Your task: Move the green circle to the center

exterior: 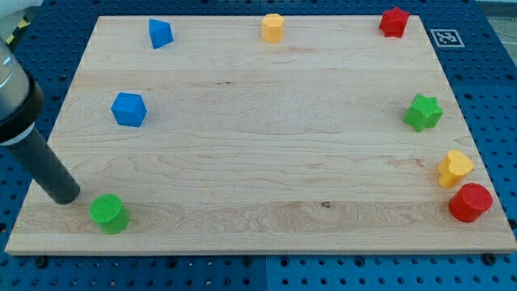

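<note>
The green circle (108, 212) sits near the desk's (258, 162) bottom-left corner, close to the bottom edge and far from the center. My tip (65, 196) rests just beside it on the side toward the left edge, slightly nearer the top edge, and whether the two touch cannot be made out. There are no fingers on this rod, so nothing is apart, together or clamped.

The main risk, as I judge it, is the line of push: from this contact side a straight shove would send the circle along the bottom edge, or off it, rather than up toward the center. A round block may also roll off the tip and slip sideways if the push is off its middle. The blue cube (128, 109) near the left edge stands apart from a direct path, so I expect no collision there.

The rod's upper part is cut off at the left edge of the view. The red circle (470, 202) and yellow block (455, 168) by the bottom-right corner appear to touch, though that is uncertain.
</note>
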